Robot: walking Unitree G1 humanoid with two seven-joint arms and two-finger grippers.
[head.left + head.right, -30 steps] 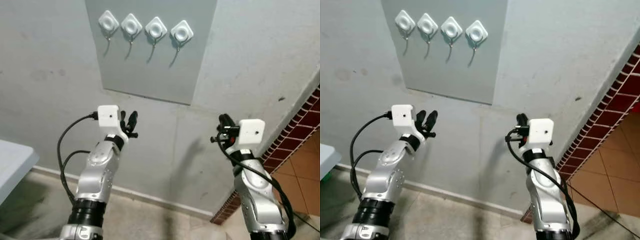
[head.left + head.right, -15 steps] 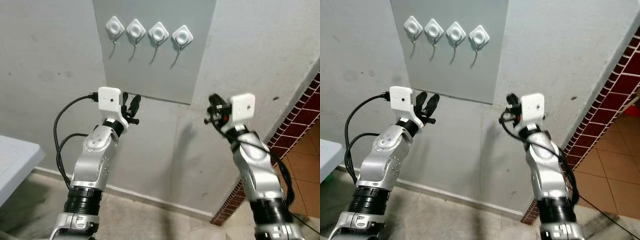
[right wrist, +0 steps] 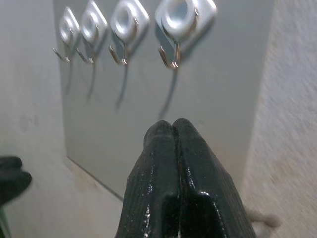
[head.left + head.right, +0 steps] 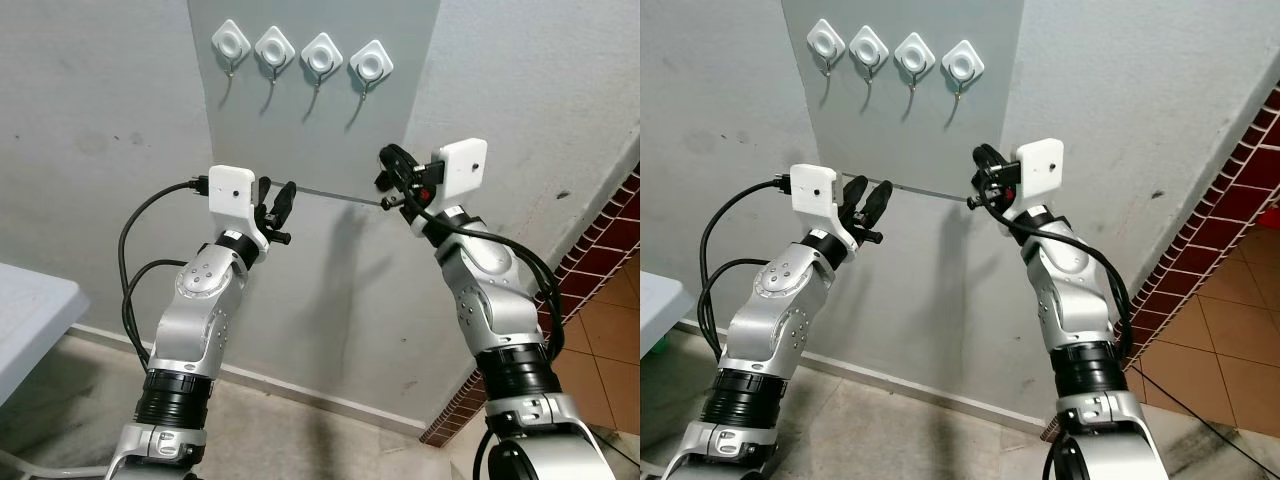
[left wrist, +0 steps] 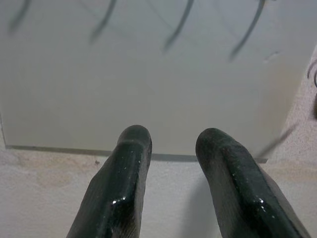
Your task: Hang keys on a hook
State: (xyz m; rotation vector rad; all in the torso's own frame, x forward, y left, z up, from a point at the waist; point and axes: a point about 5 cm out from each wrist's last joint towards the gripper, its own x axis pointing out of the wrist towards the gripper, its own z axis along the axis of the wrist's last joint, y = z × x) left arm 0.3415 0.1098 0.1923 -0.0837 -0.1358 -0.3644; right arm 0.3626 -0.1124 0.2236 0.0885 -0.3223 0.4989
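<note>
Grey panel [image 4: 310, 110] carries four hooks [image 3: 168, 54] just above our right end effector [image 3: 172, 130], its fingers pressed together; left end effector [image 5: 173, 144] gapes slightly below the panel. We cannot make out keys.

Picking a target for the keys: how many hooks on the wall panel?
4, in one row along the top of the grey panel: hook one, hook two, hook three, hook four. All look bare; none seems hidden.
</note>
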